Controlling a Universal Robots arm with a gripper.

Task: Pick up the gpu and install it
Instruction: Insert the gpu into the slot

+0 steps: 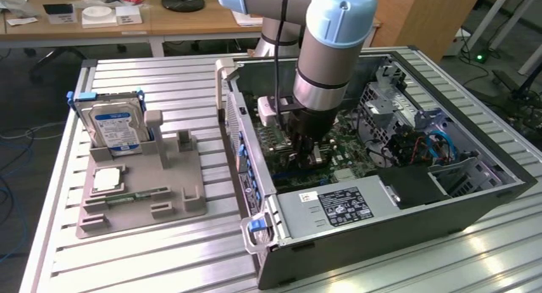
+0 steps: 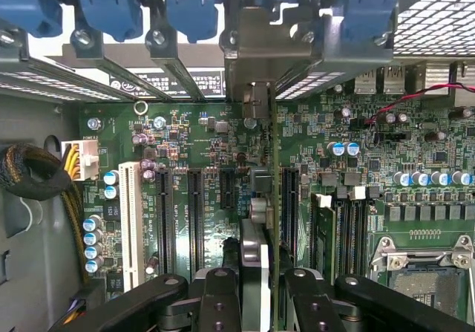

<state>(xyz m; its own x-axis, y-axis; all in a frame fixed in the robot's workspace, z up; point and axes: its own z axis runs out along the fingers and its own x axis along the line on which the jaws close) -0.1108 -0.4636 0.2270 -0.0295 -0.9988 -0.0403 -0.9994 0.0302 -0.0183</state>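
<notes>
Your gpu (image 2: 256,272) stands on edge between the pincer's fingers (image 2: 219,295), seen edge-on in the wrist view as a thin green board with a black block on one side, running away from the camera toward its silver end bracket (image 2: 256,64) at the case's rear wall. It sits low over the motherboard (image 2: 200,139), in line with the row of long black expansion slots (image 2: 194,213); you cannot tell from these views whether its edge is already seated in one. The pincer (image 2: 254,296) is opening to let go of the card, one dark finger by each face.

In the exterior view you see the arm (image 1: 334,52) reaching straight down into the open computer case (image 1: 474,204), with the pincer (image 1: 306,155) deep among the boards near the middle of the case. A silver-grey power supply (image 1: 339,207) with a black label lies at the case's near side, and blue cables (image 1: 440,147) sit toward the exterior view's right.

Outside the case, on the exterior view's left, a grey parts holder (image 1: 169,204) rests on the slatted metal worktop (image 1: 127,255). A silver hard drive (image 1: 116,129) with a blue label stands upright in it, and a narrow green RAM stick (image 1: 139,195) lies flat near its middle.
</notes>
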